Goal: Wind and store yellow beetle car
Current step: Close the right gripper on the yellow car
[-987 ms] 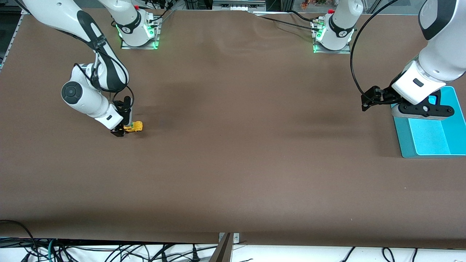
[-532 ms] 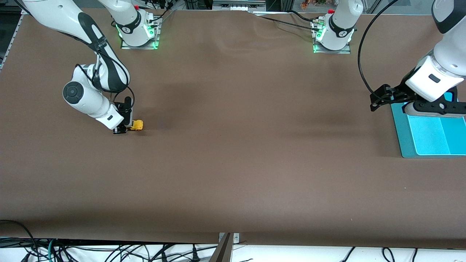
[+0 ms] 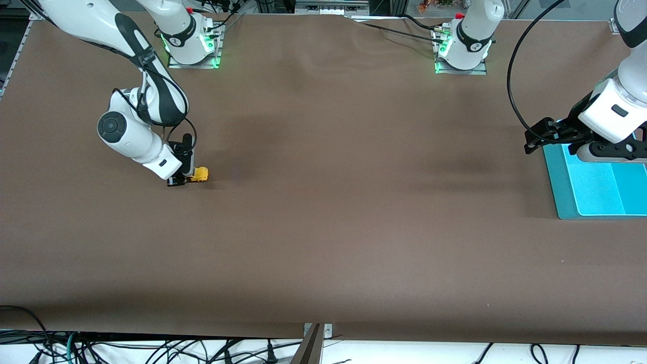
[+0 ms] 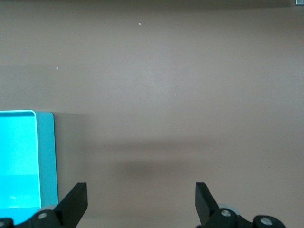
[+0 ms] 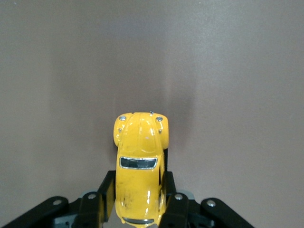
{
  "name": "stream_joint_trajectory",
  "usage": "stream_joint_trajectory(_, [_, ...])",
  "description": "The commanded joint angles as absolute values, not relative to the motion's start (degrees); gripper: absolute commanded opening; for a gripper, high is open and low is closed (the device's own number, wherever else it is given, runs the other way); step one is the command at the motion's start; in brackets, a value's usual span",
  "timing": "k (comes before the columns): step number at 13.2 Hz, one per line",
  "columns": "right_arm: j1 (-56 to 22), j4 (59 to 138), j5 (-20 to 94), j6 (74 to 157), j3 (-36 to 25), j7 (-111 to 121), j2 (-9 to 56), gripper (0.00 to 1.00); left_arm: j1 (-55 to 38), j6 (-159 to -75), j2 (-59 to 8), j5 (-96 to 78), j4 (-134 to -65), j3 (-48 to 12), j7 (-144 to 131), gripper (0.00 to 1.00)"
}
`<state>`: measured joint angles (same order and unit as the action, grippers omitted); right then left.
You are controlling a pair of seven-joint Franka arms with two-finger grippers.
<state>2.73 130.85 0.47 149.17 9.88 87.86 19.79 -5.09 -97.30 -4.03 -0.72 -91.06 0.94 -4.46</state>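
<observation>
You are looking at a wide brown tabletop (image 3: 323,217) with both arm bases along its top edge in the front view and loose cables hanging past its near edge.

Start at your right hand (image 3: 186,180). It sits low at the right arm's end of the tabletop, and its two black fingers (image 5: 105,192) are clamped on the yellow beetle car (image 3: 200,175). In the right wrist view you can see the fingers pressed against both flanks of the car's (image 5: 140,161) rear half, while the rounded nose with its two small headlights sticks out past the fingertips. The car's dark window faces up. Whether its wheels touch the surface or ride just above it, you cannot tell. In the front view the car points away from the hand, toward the middle of the tabletop.

Your left hand (image 3: 604,151) waits well apart from all this, up in the air over the edge of a teal bin (image 3: 563,202) at the left arm's end of the tabletop. Its fingers (image 4: 76,202) stand wide apart with nothing between them; through the left wrist view you see bare brown surface under the gap and the bin's (image 4: 45,156) rim and bright inside just beside one finger.
</observation>
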Motion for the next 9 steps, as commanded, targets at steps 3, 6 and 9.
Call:
stream_joint_trajectory(3, [3.51, 131.13, 0.53, 150.29, 10.11, 88.15, 21.79, 0.12, -4.66, -95.8, -5.27, -1.41, -88.94, 0.97, -4.39, 1.0])
stream_joint_trajectory(6, [5.0, 131.31, 0.53, 150.03, 9.84, 92.79, 21.45, 0.12, -4.75, -95.8, -5.45, -1.41, -88.86, 0.88, -4.39, 1.0])
stream_joint_trajectory(9, [7.38, 131.75, 0.53, 149.94, 7.66, 96.93, 20.83, 0.12, -5.27, -95.98, -5.54, -1.41, -88.77, 0.7, -4.57, 1.0])
